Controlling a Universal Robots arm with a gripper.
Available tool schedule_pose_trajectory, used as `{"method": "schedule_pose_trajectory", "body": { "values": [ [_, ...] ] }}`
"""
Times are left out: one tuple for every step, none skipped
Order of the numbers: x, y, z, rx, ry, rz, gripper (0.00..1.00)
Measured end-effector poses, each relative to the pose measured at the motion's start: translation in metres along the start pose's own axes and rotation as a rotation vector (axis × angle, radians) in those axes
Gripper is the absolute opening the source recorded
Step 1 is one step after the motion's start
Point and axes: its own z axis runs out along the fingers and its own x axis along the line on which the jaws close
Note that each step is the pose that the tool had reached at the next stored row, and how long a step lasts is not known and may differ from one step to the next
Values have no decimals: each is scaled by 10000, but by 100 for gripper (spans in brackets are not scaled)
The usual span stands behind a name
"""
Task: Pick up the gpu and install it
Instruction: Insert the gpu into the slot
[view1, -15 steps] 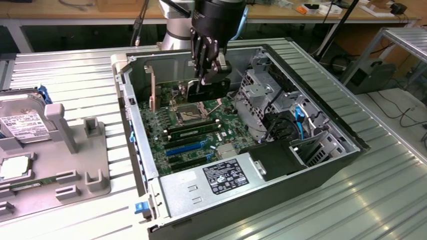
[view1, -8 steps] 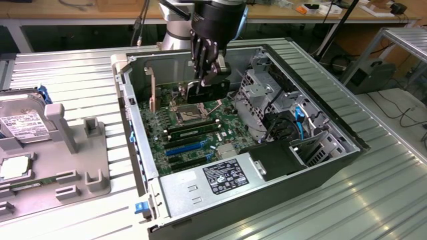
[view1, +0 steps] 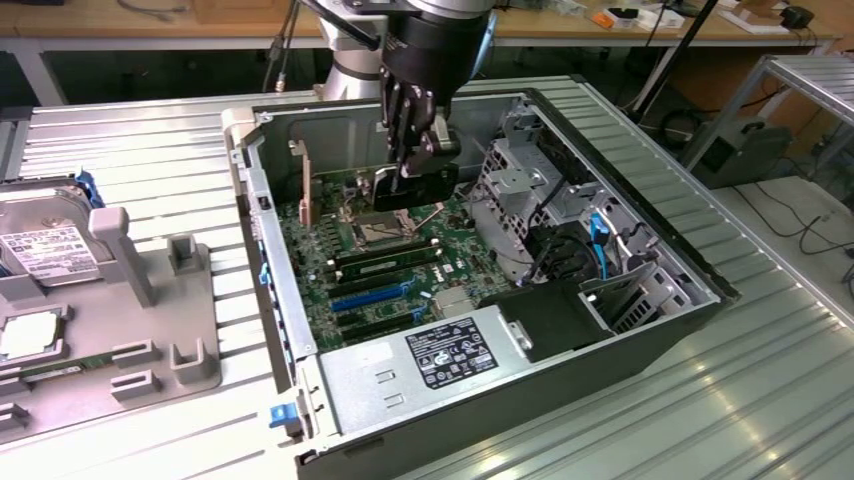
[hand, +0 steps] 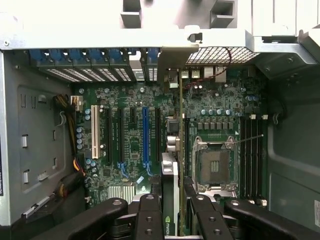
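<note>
On the exterior view's left, a hard drive (view1: 38, 245) is seated in a gray holder (view1: 134, 300). Right of it, inside the open computer case (view1: 267, 300), the gpu (hand: 169, 185) is clamped edge-on between the partly closed gripper (hand: 174, 215) fingers over the motherboard (hand: 130, 135). Its long axis is aimed at the rear slot wall, bracket end leading.

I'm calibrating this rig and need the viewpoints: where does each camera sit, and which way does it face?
Exterior view: off the arm, raised, looking down into the open computer case; arm and end effector show.
Wrist view: on the wrist, facing the motherboard; the end effector's fingers show.
Shared: motherboard and the gpu the end effector grips.
</note>
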Motion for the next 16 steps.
{"method": "schedule_pose_trajectory", "body": {
  "values": [
    [0,0,0,0,0,0,27],
    [0,0,0,0,0,1,27],
    [0,0,2,0,-1,0,27],
    [0,0,9,2,-3,0,27],
    [0,-1,17,1,-2,0,27],
    [0,-1,25,0,-1,0,27],
    [1,-2,40,0,-1,1,27],
    [1,-2,50,0,0,1,27],
    [1,-2,50,-1,1,0,27],
    [1,-2,51,0,0,0,27],
    [1,-2,51,0,0,0,27],
    [1,-2,51,0,-1,1,27],
    [1,-2,51,0,-1,0,27],
    [1,-2,51,0,-1,0,27],
    [1,-2,52,0,-1,1,27],
    [1,-2,51,0,-1,1,27]
  ]
}}
